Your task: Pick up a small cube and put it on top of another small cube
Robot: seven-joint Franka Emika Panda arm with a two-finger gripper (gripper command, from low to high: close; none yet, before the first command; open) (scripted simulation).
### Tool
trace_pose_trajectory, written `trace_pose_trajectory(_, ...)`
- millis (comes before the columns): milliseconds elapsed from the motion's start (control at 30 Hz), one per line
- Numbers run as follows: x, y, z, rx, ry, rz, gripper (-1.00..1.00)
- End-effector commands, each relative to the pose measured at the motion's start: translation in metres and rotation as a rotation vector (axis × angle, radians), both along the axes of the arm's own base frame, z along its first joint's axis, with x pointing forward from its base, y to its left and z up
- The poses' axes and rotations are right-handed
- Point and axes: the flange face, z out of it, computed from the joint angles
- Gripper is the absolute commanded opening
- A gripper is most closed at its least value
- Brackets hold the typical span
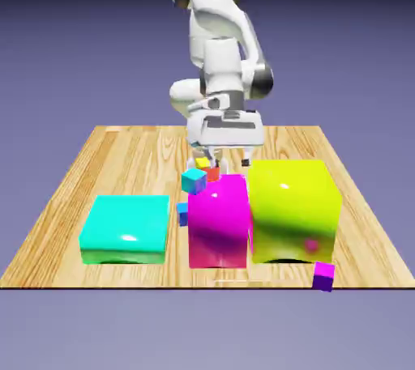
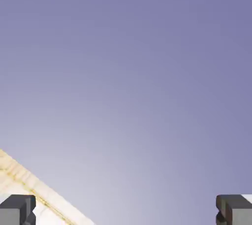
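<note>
The small cube [image 1: 323,275], purple with a magenta top, sits at the table's front edge, in front of the big yellow-green block, far from the hand. My gripper [image 1: 229,158] hangs open over the middle of the table, just behind the big magenta block and beside a cluster of tiny cubes: teal-blue [image 1: 193,180], red [image 1: 212,172] and yellow [image 1: 203,163]. In the hand view the gripper [image 2: 126,211] has its two grey fingertips [image 2: 17,210] wide apart with nothing between them. That view shows only the backdrop and a strip of the wooden table edge [image 2: 29,184].
Three big blocks stand in a row near the front: cyan [image 1: 126,228] on the exterior view's left, glossy magenta [image 1: 219,221] in the middle, yellow-green [image 1: 292,209] on the right. A tiny blue cube [image 1: 183,213] sits between the cyan and magenta blocks.
</note>
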Motion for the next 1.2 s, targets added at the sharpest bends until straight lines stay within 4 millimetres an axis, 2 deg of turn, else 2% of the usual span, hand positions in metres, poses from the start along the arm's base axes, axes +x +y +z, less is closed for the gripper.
trace_pose_trajectory(0, 0.006, 0.004, -0.003, -0.016, 0.016, 0.043, 0.00)
trace_pose_trajectory(300, 0.051, 0.045, -0.040, -0.131, 0.150, 0.450, 0.00)
trace_pose_trajectory(600, 0.085, 0.091, -0.087, -0.187, 0.256, 0.885, 0.00)
trace_pose_trajectory(900, 0.106, 0.142, -0.143, -0.180, 0.323, 1.337, 0.00)
trace_pose_trajectory(1167, 0.113, 0.189, -0.198, -0.117, 0.340, 1.745, 0.00)
